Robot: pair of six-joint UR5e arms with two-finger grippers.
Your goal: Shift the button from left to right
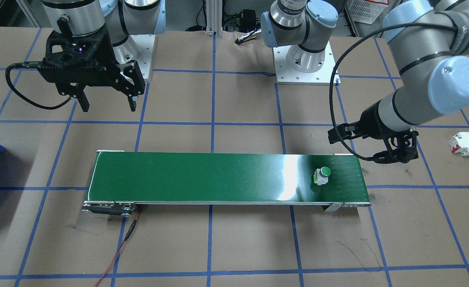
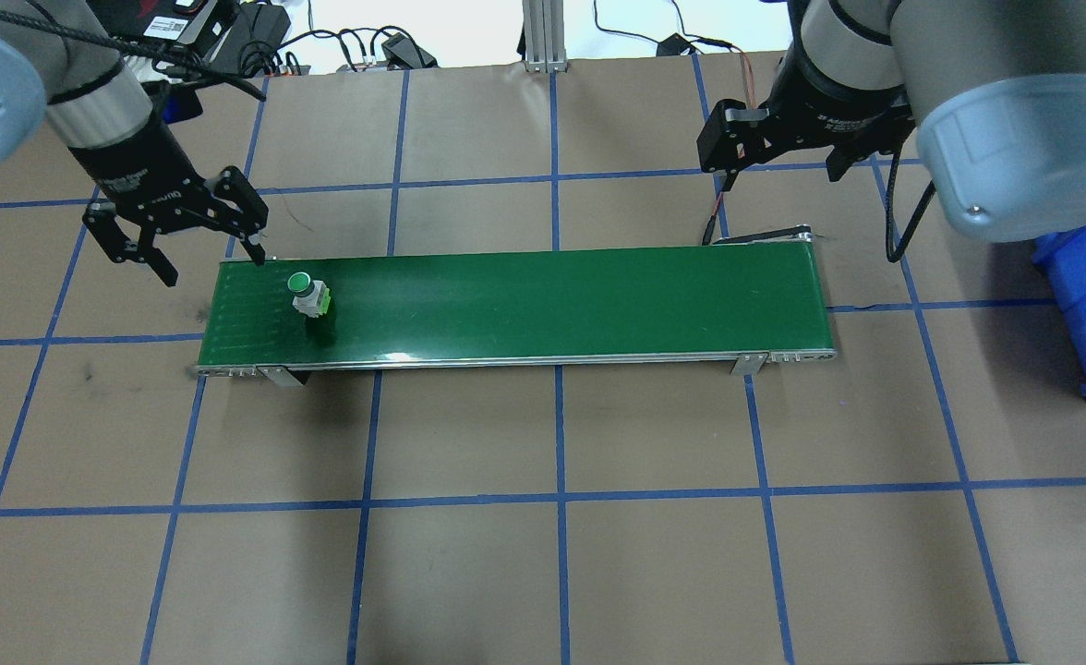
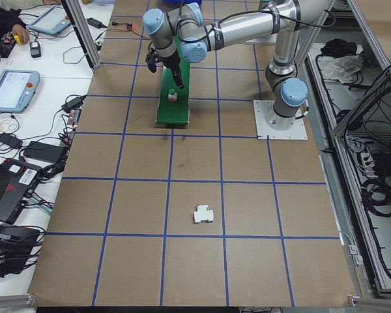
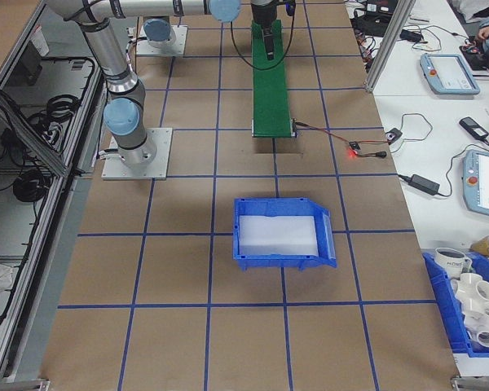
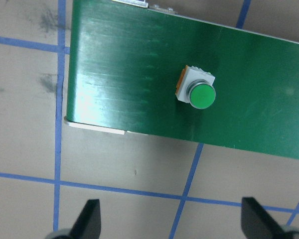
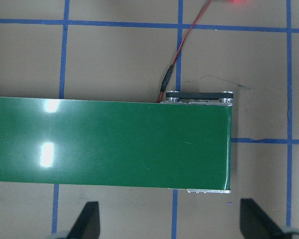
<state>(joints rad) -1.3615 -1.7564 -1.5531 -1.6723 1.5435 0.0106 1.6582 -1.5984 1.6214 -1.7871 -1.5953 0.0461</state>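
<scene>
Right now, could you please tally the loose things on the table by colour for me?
Green: 1, the button
White: 1, the breaker
Blue: 1, the bin
Total: 3

I see a glossy green belt (image 2: 552,296), the button (image 2: 307,296) with its shiny plastic cap, and the matt brown paper-like table (image 2: 552,554).

Six views, conveyor belt (image 2: 524,300) shared
</scene>
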